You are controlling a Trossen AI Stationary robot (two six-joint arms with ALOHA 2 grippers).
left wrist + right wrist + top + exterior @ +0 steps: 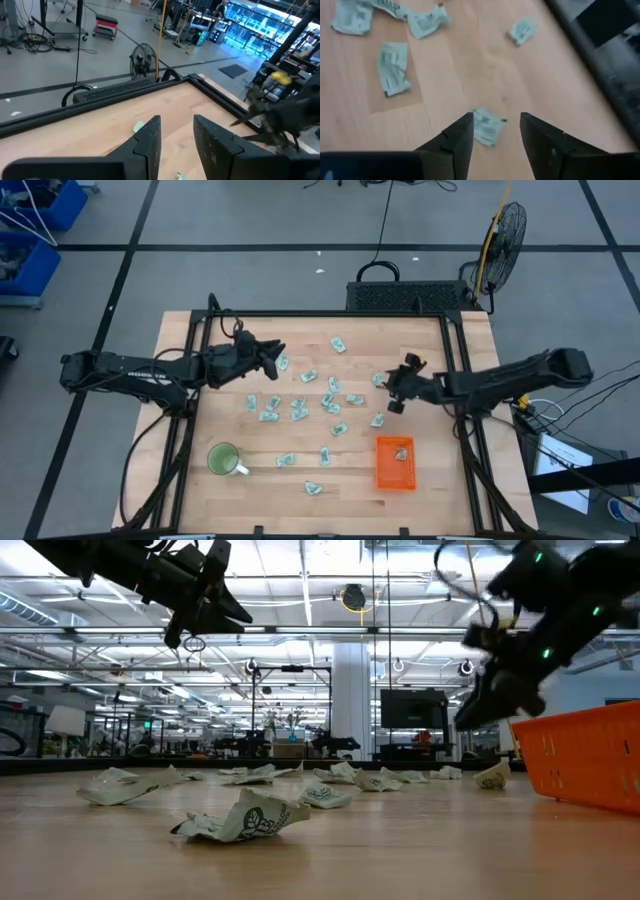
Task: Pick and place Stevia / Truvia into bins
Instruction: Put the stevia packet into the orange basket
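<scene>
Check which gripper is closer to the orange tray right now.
Right. The right gripper hangs just beyond the orange tray's far edge, jaws open. The left gripper is across the table, far from it.

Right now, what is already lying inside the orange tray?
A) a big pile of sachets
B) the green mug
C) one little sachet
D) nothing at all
C: from above, the orange tray holds a single pale sachet near its far end, while the green mug stands apart on the table.
</scene>
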